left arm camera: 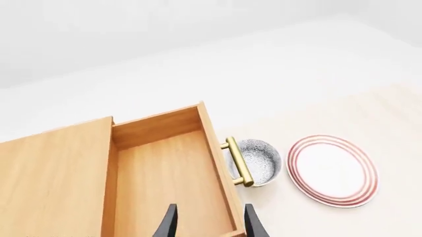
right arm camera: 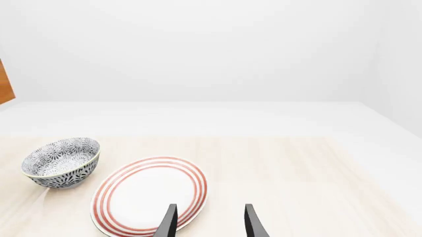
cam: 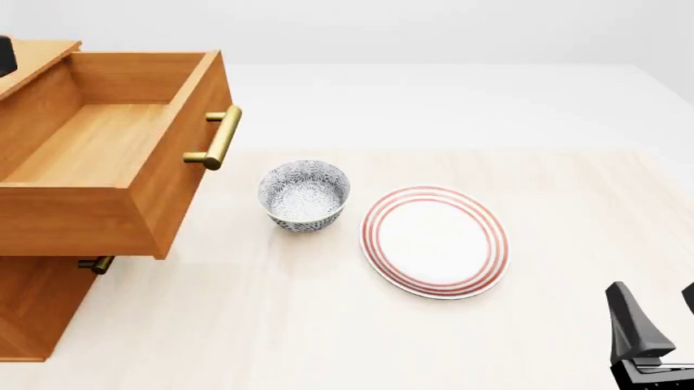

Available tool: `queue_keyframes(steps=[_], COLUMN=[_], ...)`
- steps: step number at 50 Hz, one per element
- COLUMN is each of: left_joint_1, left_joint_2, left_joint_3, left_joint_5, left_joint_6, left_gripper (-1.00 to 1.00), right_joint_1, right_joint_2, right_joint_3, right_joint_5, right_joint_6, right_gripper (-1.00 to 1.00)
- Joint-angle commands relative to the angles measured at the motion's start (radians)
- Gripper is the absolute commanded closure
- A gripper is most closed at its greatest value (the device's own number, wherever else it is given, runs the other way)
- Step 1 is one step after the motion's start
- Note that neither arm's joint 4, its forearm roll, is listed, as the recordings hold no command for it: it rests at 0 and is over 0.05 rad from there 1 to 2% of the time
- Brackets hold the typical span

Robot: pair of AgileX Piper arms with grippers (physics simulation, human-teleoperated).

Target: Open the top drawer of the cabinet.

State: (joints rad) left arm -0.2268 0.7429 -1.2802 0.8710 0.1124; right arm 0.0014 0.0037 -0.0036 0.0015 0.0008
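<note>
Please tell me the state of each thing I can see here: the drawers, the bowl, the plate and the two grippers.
top drawer: pulled far out, nothing inside
lower drawer: pushed in
bowl: upright, empty
plate: flat on the table, empty
left gripper: open, holding nothing
right gripper: open, holding nothing

right claw [right arm camera: 209, 222] fingers apart, empty | over striped plate [right arm camera: 150, 195] edge | patterned bowl [right arm camera: 61, 162] beside plate
</note>
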Motion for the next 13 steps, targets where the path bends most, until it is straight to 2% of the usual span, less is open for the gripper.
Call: queue_keyframes(steps=[1,13], left_joint_1=[-0.001,-0.023], left_joint_2=[-0.062,-0.096], left_joint_3=[-0.005,0.009], left_joint_5=[0.005,-0.021], left_joint_6=[0.022,0.047], left_gripper=[-1.00,-1.00], right_joint_1=[0.000,0.000], right_joint_2=[0.000,0.000], right_joint_3=[0.000,0.000], right_joint_5=[-0.001,-0.001], right_joint_6=[0.000,0.000], right_gripper=[-1.00,-1.00])
